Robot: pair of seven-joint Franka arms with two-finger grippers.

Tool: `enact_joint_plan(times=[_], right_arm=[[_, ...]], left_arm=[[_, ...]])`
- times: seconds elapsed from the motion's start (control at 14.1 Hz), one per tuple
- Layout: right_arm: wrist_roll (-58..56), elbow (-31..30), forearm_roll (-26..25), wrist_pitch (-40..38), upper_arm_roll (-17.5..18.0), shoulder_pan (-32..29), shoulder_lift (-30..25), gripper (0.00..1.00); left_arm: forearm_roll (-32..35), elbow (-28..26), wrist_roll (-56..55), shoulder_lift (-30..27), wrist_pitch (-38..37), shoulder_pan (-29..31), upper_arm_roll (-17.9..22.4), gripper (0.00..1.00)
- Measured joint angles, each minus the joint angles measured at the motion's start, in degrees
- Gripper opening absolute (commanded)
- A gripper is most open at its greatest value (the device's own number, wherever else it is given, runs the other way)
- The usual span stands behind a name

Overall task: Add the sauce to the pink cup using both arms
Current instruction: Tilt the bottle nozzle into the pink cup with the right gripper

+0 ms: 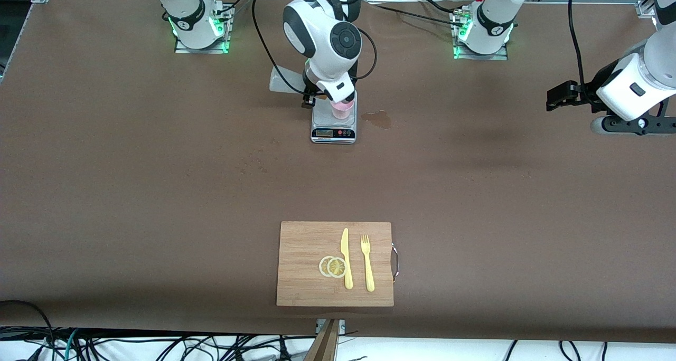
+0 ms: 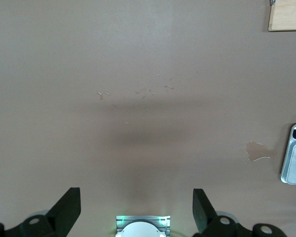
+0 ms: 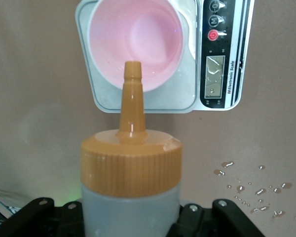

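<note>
Right gripper (image 1: pixel 309 100) clamps the bottle (image 3: pixel 130 190) tight, nozzle over the pink cup (image 3: pixel 134 47) — cup sits on the scale (image 1: pixel 334 124), toward the bases. Left gripper (image 2: pixel 136 210) hangs spread wide over bare table (image 2: pixel 138 74) at its own end — waiting.

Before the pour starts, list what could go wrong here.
1. The right gripper holds the bottle with its nozzle over the inside of the pink cup; if it drifts, sauce may land on the scale.
2. The cup is light and stands loose on the scale; a nozzle bump could tip it.
3. The left gripper waits open over bare table at its end, too far away to steady the cup.
</note>
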Motion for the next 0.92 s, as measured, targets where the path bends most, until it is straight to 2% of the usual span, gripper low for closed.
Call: enact_joint_plan(times=[0.36,0.92], right_arm=[[0.9,0.7,-2.7,-1.2,1.3,0.0,0.6,0.00],[1.0,1.1,-2.9,-1.4,1.6,0.0,1.4,0.00]], left_arm=[[0.0,0.0,0.5,1.0,-0.1,-1.1,-0.7,1.00],[0.0,0.2,0.5,1.6,-0.2,-1.6,-0.7,1.00]])
